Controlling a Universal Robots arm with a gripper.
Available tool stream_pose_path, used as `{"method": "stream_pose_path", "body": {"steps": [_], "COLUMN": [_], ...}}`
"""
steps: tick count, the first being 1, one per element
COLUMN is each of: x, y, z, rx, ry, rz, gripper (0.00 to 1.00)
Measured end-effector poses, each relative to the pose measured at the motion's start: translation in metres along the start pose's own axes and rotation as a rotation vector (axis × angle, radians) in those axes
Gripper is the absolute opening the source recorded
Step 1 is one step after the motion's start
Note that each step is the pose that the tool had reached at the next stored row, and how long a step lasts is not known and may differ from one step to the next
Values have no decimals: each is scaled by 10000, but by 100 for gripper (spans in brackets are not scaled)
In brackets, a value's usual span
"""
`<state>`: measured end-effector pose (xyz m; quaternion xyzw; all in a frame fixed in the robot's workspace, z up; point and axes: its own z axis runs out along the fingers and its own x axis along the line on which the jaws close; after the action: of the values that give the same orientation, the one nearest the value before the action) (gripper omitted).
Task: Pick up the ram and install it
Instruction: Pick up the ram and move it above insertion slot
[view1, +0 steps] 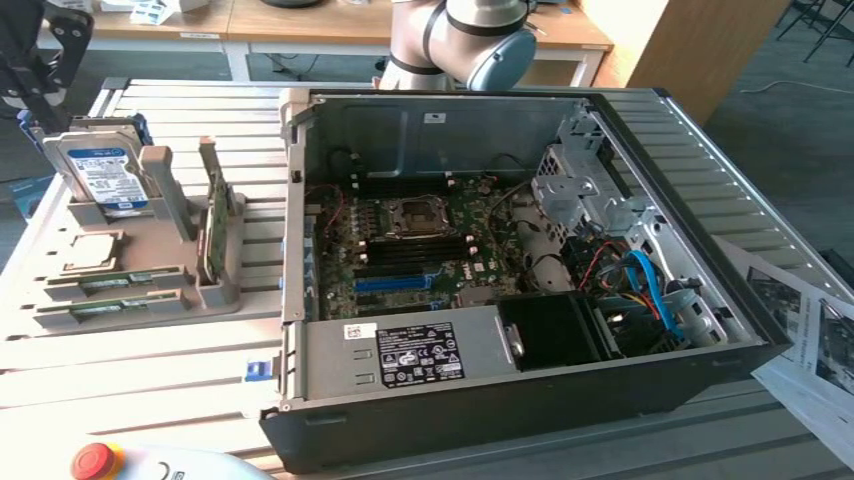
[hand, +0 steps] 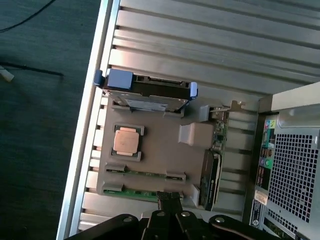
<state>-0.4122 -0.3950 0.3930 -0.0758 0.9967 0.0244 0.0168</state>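
Observation:
Two rams, slim green sticks, lie side by side in slots of the beige parts tray (view1: 180, 262) at the exterior view's left: one ram (view1: 130, 280) (hand: 146, 173) and a second (view1: 104, 308) (hand: 136, 193) beside it. My gripper (hand: 170, 198) hangs high above the tray, its black fingers shut together with nothing between them. In the exterior view the gripper's dark body (view1: 40, 70) sits high over the tray's far end. The open computer case (view1: 296, 200) shows its motherboard (view1: 414, 250) with black and blue memory slots (view1: 400, 277).
The tray also holds an upright silver hard drive (view1: 104, 175) (hand: 150, 92), a CPU chip (view1: 87, 252) (hand: 126, 141) and an upright green expansion card (view1: 214, 225) (hand: 213, 165). A red stop button (view1: 96, 460) sits at the table's near edge; papers (view1: 801, 330) lie beside the case.

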Motion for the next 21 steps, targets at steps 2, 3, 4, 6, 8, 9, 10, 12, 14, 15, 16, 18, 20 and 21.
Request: {"method": "stream_pose_path", "body": {"steps": [2,3,4,6,8,9,10,12,14,15,16,18,20,21], "x": [0,0,0,0,0,0,0,0,0,0,0,0,0,0], "y": [0,0,0,0,0,0,0,0,0,0,0,0,0,0], "z": [0,1,0,0,0,0,0,0,0,0,0,1,0,0], "rx": [-13,-20,-26,-39,-53,-60,-67,-80,-94,-100,-107,-121,-134,-141], "ry": [15,23,32,49,65,74,82,99,116,124,132,148,166,175], "rz": [-347,-519,-698,-1057,-1416,-1606,-1786,-2145,-2514,-2695,-2873,-3233,-3592,-3787], "gripper": [10,10,10,10,10,10,10,10,10,10,10,10,10,10]}}
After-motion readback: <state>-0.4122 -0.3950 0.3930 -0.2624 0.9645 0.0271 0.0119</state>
